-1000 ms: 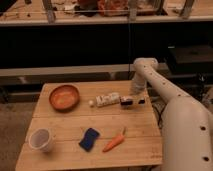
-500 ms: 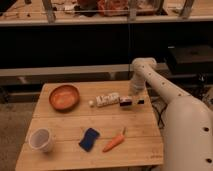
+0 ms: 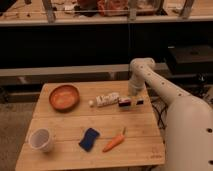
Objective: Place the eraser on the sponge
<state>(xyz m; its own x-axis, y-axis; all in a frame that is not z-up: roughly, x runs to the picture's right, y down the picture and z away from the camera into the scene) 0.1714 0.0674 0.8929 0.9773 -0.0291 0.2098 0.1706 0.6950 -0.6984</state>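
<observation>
The eraser (image 3: 107,99), a white oblong block with dark marks, lies on the wooden table (image 3: 70,125) near its far middle. Just right of it, my gripper (image 3: 131,103) hangs low over the table, open, with nothing between its black-and-white fingertips (image 3: 123,103). The white arm (image 3: 150,80) reaches in from the right. Toward the front middle, well clear of the gripper, the dark blue sponge (image 3: 89,139) lies flat.
An orange carrot (image 3: 114,142) lies just right of the sponge. A brown bowl (image 3: 64,97) sits at the far left, a small white ball (image 3: 91,103) beside the eraser, a white cup (image 3: 41,140) at the front left. Dark shelving stands behind the table.
The gripper has edged slightly left toward the eraser. The objects on the table have not moved.
</observation>
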